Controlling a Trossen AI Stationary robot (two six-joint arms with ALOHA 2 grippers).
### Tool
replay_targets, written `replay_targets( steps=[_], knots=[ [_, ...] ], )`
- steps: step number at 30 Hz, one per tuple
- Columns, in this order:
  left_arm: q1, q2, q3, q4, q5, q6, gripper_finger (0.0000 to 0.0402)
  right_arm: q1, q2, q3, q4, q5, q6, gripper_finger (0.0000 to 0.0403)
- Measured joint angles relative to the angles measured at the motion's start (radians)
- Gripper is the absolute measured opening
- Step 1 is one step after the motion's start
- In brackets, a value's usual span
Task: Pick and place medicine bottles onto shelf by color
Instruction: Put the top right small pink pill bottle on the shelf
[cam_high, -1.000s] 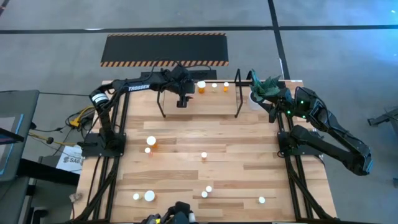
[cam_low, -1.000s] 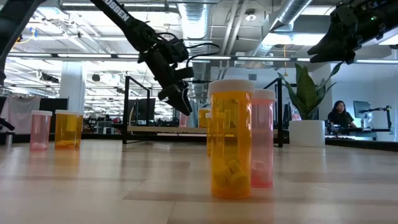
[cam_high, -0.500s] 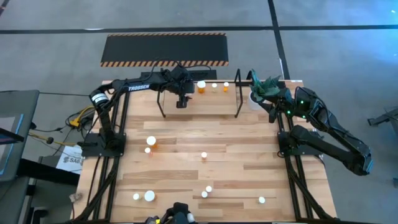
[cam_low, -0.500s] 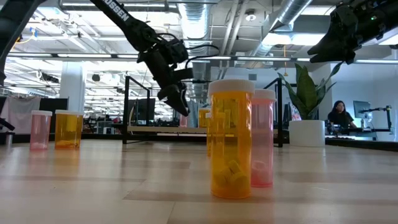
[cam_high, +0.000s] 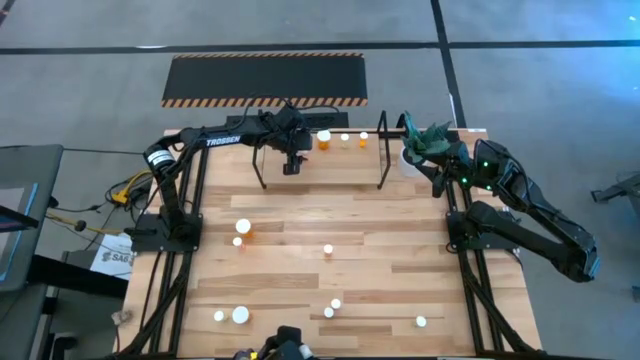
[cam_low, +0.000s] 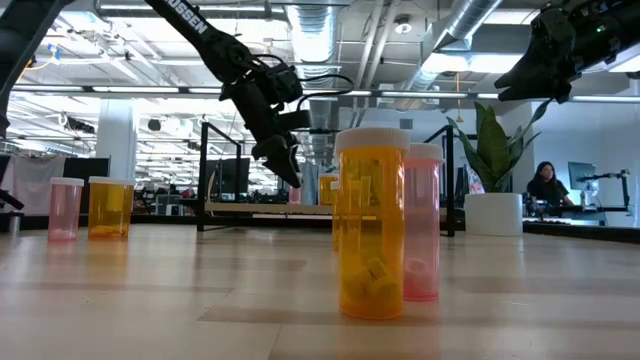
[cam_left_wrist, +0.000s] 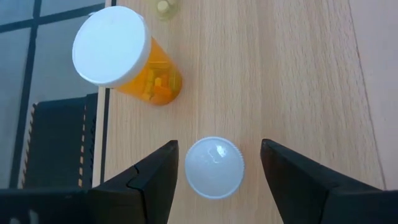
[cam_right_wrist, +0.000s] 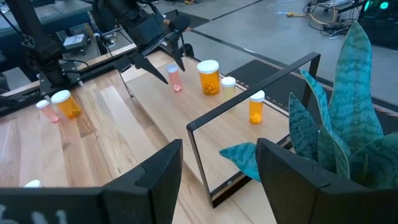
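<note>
Over the shelf at the worktop's far edge, the left claw hangs with its jaws wide, a small pink bottle standing free between them, its white cap clear of both fingers. Since a second ago the claw has held still, and this bottle stands beside the large orange bottle. More medicine bottles wait on the worktop. The right claw idles open by the potted plant. "TROSSEN" is printed on the left arm.
</note>
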Motion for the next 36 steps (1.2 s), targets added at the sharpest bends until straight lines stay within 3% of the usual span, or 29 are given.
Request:
replay_targets(
  steps=[10, 36],
  knots=[
    [0.0, 0.0, 0.0, 0.0, 0.0, 0.0, 0.0164, 0.0, 0.0, 0.0, 0.0, 0.0, 0.0, 0.0226],
    [0.02, -0.001, 0.0, 0.04, -0.037, 0.028, 0.0126, 0.0, 0.0, 0.0, 0.0, 0.0, 0.0, 0.0226]
  ],
)
